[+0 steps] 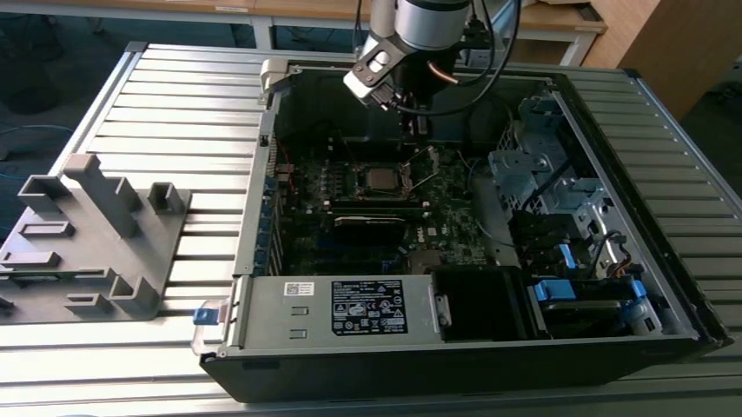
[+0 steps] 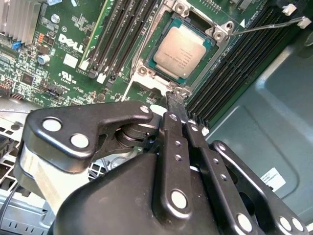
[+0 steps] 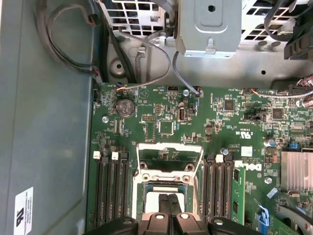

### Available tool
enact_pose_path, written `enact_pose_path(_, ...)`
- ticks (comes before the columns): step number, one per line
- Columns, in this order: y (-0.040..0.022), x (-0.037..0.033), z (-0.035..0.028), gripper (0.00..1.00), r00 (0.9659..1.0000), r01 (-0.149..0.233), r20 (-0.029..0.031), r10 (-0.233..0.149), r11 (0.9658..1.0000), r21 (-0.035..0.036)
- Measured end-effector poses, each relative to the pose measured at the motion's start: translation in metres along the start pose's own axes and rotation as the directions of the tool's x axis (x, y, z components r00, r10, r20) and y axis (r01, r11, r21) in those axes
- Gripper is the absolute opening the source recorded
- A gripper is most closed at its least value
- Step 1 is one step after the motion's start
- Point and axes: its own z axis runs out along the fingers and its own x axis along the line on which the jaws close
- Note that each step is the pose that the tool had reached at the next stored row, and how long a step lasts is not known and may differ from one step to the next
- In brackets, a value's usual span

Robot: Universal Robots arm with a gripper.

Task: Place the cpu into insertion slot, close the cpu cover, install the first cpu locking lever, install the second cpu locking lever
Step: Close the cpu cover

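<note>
The cpu (image 2: 180,51) lies flat in the insertion slot (image 2: 143,70) on the green board, its grey metal top showing; the exterior view has it mid-case (image 1: 380,180). The cpu cover (image 3: 170,145), a thin silver frame, stands swung open off the slot. A thin wire locking lever (image 2: 272,27) stands raised beside the slot. My gripper (image 2: 175,100) is shut with nothing between its fingers, its tip just at the slot's edge by a silver tab. In the exterior view my gripper (image 1: 414,126) hangs over the far side of the slot.
Long black memory slots (image 2: 122,34) flank the slot on both sides. A finned heatsink (image 3: 297,170) sits near one board edge. Cables (image 3: 146,54) and a metal drive cage (image 3: 210,24) lie beyond the board. A grey fixture (image 1: 87,234) stands on the table outside the case (image 1: 249,217).
</note>
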Motion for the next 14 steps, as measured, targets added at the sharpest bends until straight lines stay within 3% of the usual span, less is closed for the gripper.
enact_pose_path(11,0.0183,-0.0005,0.0007,0.11,1.0000,0.000,0.0001,0.000,1.0000,0.0001)
enact_pose_path(14,0.0197,-0.0005,0.0007,0.11,1.0000,0.000,0.0001,0.000,1.0000,0.0001)
